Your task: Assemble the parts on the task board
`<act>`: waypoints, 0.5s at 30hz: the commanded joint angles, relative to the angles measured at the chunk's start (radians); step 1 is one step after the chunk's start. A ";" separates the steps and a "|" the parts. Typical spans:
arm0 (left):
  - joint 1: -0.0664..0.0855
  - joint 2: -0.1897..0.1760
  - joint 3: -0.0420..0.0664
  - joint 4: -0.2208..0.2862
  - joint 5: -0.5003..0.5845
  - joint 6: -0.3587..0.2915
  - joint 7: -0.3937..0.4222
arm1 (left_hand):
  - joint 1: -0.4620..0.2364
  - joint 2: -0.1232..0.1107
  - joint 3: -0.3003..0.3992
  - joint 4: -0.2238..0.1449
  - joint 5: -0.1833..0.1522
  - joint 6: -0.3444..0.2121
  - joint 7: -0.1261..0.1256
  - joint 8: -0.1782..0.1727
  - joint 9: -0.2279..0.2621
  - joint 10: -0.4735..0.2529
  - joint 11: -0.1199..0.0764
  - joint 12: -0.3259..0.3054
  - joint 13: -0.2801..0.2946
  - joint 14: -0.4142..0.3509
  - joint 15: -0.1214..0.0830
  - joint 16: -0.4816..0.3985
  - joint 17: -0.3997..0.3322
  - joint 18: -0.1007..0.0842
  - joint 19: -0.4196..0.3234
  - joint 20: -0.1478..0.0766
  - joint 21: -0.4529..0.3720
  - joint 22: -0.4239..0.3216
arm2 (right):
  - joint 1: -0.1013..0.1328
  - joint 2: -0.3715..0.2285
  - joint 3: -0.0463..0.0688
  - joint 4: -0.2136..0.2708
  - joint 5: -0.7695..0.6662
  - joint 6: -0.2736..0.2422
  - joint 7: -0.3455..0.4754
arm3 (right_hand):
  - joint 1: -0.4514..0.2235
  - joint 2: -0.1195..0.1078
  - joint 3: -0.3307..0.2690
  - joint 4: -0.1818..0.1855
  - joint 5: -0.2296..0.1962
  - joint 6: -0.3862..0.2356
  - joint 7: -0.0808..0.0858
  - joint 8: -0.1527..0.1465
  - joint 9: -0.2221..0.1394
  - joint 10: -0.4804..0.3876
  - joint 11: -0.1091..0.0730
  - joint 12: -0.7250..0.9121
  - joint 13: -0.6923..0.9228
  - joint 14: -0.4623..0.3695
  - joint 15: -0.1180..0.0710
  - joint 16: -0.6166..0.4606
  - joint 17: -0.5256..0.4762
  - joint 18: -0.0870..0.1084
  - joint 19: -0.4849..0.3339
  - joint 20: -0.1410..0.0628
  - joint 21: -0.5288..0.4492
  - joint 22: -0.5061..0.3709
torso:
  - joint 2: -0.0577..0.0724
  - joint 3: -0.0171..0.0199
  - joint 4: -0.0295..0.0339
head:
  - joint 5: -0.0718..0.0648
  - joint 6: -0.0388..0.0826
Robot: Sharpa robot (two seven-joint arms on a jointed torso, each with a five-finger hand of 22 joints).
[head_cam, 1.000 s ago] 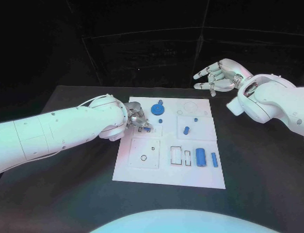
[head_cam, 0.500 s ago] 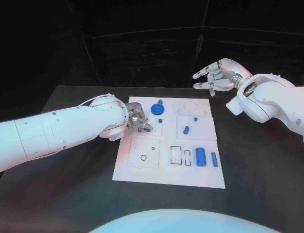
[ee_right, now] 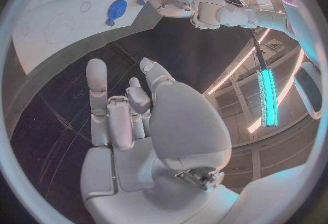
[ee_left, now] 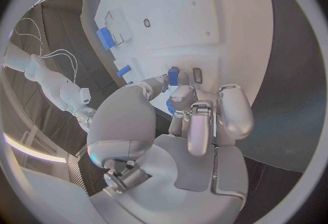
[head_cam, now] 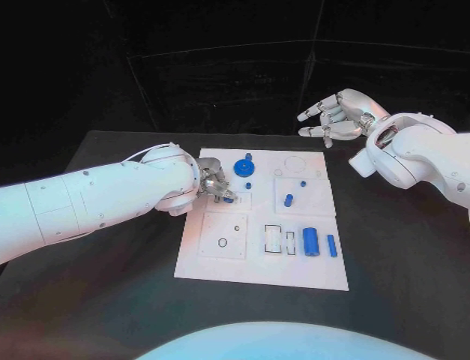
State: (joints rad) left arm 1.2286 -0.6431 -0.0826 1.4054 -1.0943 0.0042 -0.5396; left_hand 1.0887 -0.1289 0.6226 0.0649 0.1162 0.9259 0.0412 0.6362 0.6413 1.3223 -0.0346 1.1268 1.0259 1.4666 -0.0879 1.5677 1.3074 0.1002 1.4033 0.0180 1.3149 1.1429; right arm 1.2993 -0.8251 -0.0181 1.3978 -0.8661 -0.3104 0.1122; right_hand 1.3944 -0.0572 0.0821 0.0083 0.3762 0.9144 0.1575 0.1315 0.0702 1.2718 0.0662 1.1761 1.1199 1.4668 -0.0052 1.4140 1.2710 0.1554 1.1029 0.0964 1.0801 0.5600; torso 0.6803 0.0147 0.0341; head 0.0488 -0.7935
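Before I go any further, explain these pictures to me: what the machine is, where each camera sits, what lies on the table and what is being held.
This is a robot with two white arms, each ending in a silver many-fingered hand. The square picture looks down from its head; the two round ones come from cameras at its wrists, behind each hand.

On the black table lies a white task board with outlined recesses and small blue parts: a blue gear, a blue cylinder, a slim blue bar and a small blue peg.

The left hand is down at the board's left side and pinches a small blue part at its fingertips. The right hand is raised beyond the board's far edge, fingers loosely curled, holding nothing.
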 commanded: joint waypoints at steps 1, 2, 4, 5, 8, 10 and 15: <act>-0.003 0.009 -0.003 -0.002 -0.004 0.039 -0.010 | -0.019 0.003 0.128 -0.124 0.002 0.001 -0.010 0.005 -0.001 0.010 -0.004 0.008 0.007 0.104 -0.008 0.003 0.263 -0.015 0.009 -0.001 0.007 0.006 | 0.002 0.002 0.001 -0.001 -0.002 0.006 0.014 | -0.007 0.007 0.005 0.001 0.006 -0.002 0.000 0.003 -0.001 -0.003 0.000 0.000 -0.001 0.041 -0.007 -0.006 0.002 0.018 0.003 -0.002 -0.005 0.000 | 0.001 -0.0001 -0.0010 | -0.001 -0.002; -0.003 0.011 -0.003 -0.004 -0.004 0.040 -0.010 | -0.025 0.004 0.121 -0.119 0.002 0.004 -0.012 0.006 -0.001 0.012 -0.006 0.010 0.009 0.104 -0.009 0.003 0.263 -0.015 0.010 -0.002 0.009 0.009 | 0.002 0.003 0.001 -0.001 -0.002 0.006 0.014 | -0.007 0.007 0.005 0.001 0.006 -0.002 0.000 0.003 -0.001 -0.003 0.000 0.000 -0.001 0.041 -0.007 -0.006 0.002 0.018 0.003 -0.002 -0.005 0.000 | 0.001 -0.0006 -0.0009 | -0.002 -0.001; -0.002 0.014 -0.003 -0.008 -0.003 0.042 -0.011 | -0.035 0.003 0.109 -0.112 0.001 0.008 -0.014 0.007 -0.001 0.013 -0.008 0.013 0.011 0.104 -0.011 0.003 0.263 -0.016 0.011 -0.004 0.011 0.012 | 0.002 0.003 0.001 -0.002 -0.002 0.007 0.013 | -0.007 0.007 0.005 0.001 0.006 -0.002 0.000 0.003 -0.001 -0.003 0.000 0.000 -0.001 0.041 -0.007 -0.006 0.002 0.018 0.003 -0.002 -0.005 0.000 | 0.001 -0.0008 -0.0006 | -0.002 -0.001; -0.002 0.016 -0.003 -0.010 -0.003 0.043 -0.012 | -0.039 0.003 0.102 -0.109 0.001 0.009 -0.015 0.007 -0.002 0.013 -0.008 0.014 0.012 0.104 -0.011 0.003 0.263 -0.016 0.012 -0.004 0.011 0.014 | 0.002 0.003 0.001 -0.002 -0.002 0.008 0.013 | -0.007 0.007 0.005 0.001 0.006 -0.002 0.000 0.003 -0.001 -0.003 0.000 0.000 -0.001 0.041 -0.007 -0.006 0.002 0.018 0.003 -0.002 -0.005 0.000 | 0.001 -0.0004 -0.0010 | -0.002 0.000; 0.000 0.021 -0.003 -0.017 -0.003 0.046 -0.012 | -0.047 0.003 0.089 -0.102 0.000 0.013 -0.017 0.007 -0.002 0.014 -0.010 0.017 0.015 0.104 -0.013 0.003 0.263 -0.016 0.012 -0.006 0.011 0.014 | 0.002 0.003 0.001 -0.003 -0.002 0.009 0.012 | -0.009 0.007 0.005 0.002 0.006 -0.002 0.000 0.004 -0.001 -0.003 0.000 0.000 -0.002 0.040 -0.006 -0.007 0.001 0.018 0.003 -0.002 -0.006 -0.001 | 0.000 0.0003 -0.0016 | -0.005 -0.002; 0.001 0.024 -0.003 -0.022 -0.003 0.048 -0.013 | -0.052 0.005 0.080 -0.097 0.000 0.016 -0.018 0.007 -0.003 0.014 -0.010 0.018 0.016 0.104 -0.013 0.003 0.263 -0.016 0.013 -0.007 0.012 0.016 | 0.002 0.004 0.001 -0.003 -0.002 0.010 0.011 | -0.009 0.007 0.005 0.002 0.006 -0.002 0.000 0.004 -0.001 -0.003 0.000 0.000 -0.002 0.040 -0.006 -0.007 0.001 0.018 0.003 -0.002 -0.006 -0.001 | 0.000 -0.0004 0.0000 | -0.007 -0.003; 0.004 0.033 -0.002 -0.037 -0.002 0.060 -0.015 | -0.062 0.008 0.064 -0.087 0.000 0.020 -0.019 0.007 -0.004 0.016 -0.012 0.023 0.021 0.104 -0.014 0.003 0.263 -0.017 0.014 -0.008 0.015 0.021 | 0.002 0.008 0.001 -0.005 -0.002 0.013 0.011 | -0.010 0.006 0.005 0.002 0.006 -0.001 0.000 0.004 -0.001 -0.004 0.000 -0.001 -0.003 0.040 -0.006 -0.008 -0.001 0.018 0.003 -0.002 -0.006 -0.001 | 0.000 -0.0005 -0.0005 | -0.009 -0.004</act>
State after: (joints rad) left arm 1.2360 -0.6146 -0.0822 1.3731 -1.0955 0.0312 -0.5469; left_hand 1.0310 -0.1253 0.6649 0.0079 0.1159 0.9457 0.0288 0.6441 0.6385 1.3354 -0.0435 1.1445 1.0460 1.4651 -0.0965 1.5677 1.3074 0.1003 1.4107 0.0107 1.3250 1.1624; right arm 1.2993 -0.8194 -0.0182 1.3928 -0.8661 -0.3067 0.1142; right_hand 1.3907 -0.0534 0.0821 0.0083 0.3762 0.9144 0.1574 0.1326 0.0702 1.2718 0.0662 1.1761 1.1186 1.4668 -0.0052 1.4107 1.2709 0.1554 1.1029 0.0964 1.0801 0.5601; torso 0.6809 0.0144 0.0332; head 0.0415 -0.7960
